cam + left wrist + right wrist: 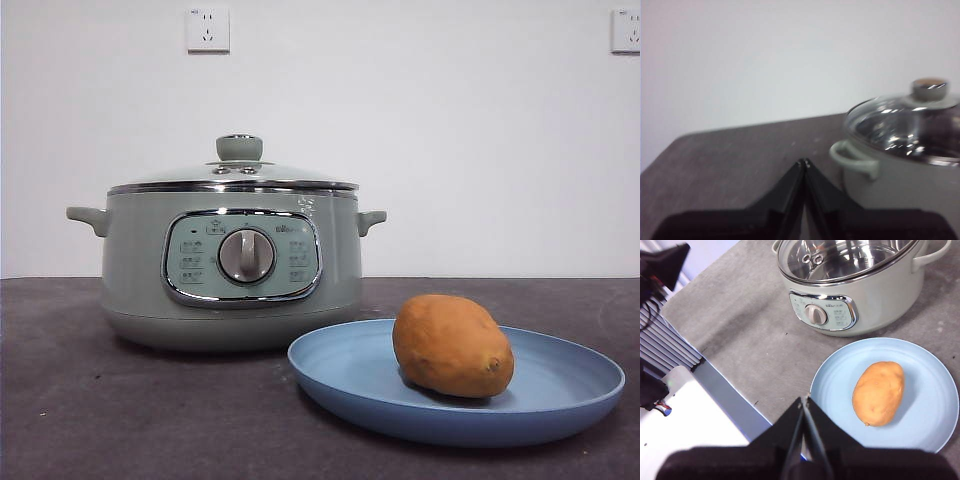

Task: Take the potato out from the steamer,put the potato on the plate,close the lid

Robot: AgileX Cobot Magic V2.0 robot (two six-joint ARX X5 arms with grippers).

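The orange-brown potato (453,346) lies on the light-blue plate (350,375) in front and to the right of the sage-green steamer (135,270). The glass lid (240,172) with its green knob sits closed on the pot. In the right wrist view the potato (878,392) rests on the plate (935,385) near the steamer (880,295); my right gripper (804,399) is shut and empty, high above the plate's edge. In the left wrist view my left gripper (803,162) is shut and empty beside the steamer (890,185) and its lid (905,125).
The dark grey table (120,410) carries only the pot and plate. A white wall with two sockets (207,29) stands behind. In the right wrist view the table's front edge (720,375) and white equipment lie beyond it.
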